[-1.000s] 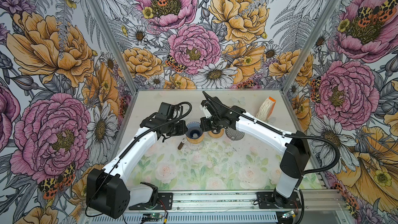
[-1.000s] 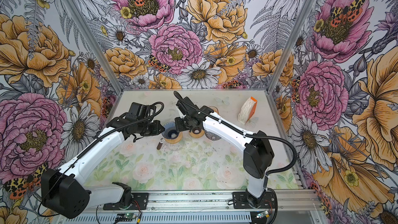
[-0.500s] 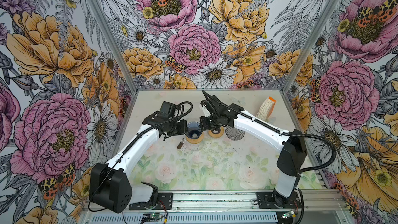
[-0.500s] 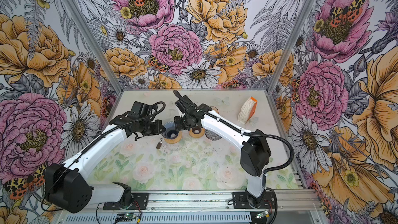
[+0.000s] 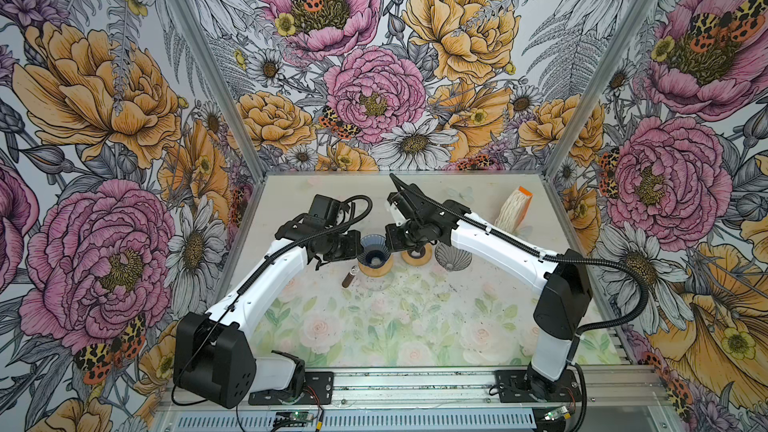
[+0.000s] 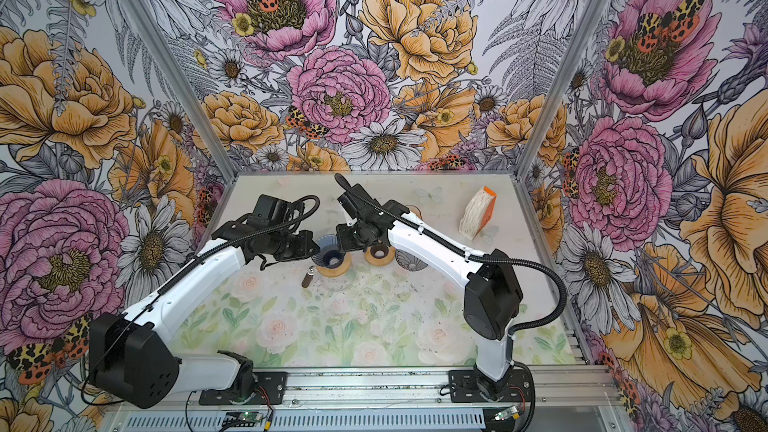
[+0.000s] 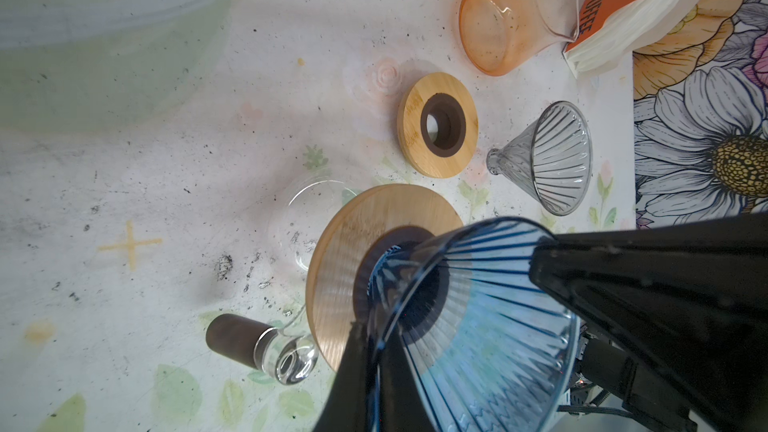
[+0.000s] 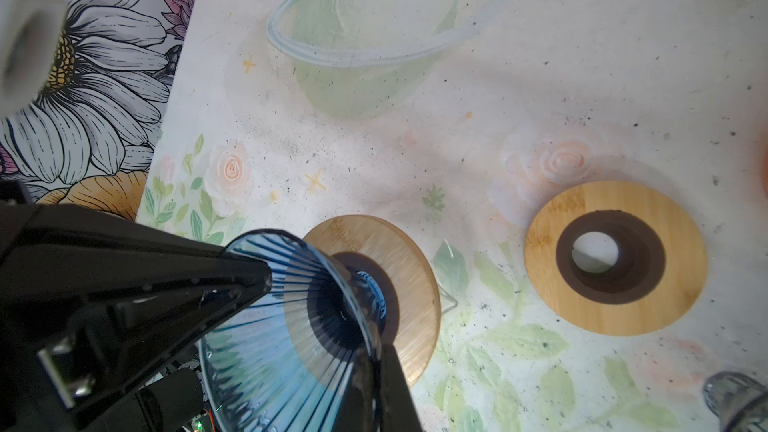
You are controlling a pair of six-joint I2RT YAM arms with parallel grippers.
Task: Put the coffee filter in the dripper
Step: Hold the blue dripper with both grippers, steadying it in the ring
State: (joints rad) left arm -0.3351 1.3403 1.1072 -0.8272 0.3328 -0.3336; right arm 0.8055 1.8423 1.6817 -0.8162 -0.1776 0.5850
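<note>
The dripper [image 5: 375,248] [image 6: 328,249] is a ribbed blue glass cone standing in a wooden ring [image 7: 365,238] on a glass carafe. My left gripper [image 7: 376,367] [image 5: 360,245] is shut on the dripper's [image 7: 478,305] left rim. From the opposite side my right gripper [image 8: 378,380] [image 5: 389,242] is shut on the dripper's [image 8: 291,326] right rim. The coffee filter stack [image 5: 513,214] [image 6: 478,211] [image 7: 648,14], white paper in an orange packet, stands at the back right, away from both grippers. Only glass ribs show inside the cone.
A second wooden ring [image 5: 417,258] [image 8: 615,257] [image 7: 438,124] lies just right of the dripper, with a clear glass dripper [image 5: 453,257] [image 7: 548,157] standing upright beyond it. An orange glass jug [image 7: 511,14] lies near the filters. The carafe's brown handle [image 5: 348,277] [image 7: 237,336] sticks out front-left.
My left gripper's jaws have closed the last bit onto the dripper's rim. The right arm has shifted slightly left. The dripper stays where it was.
</note>
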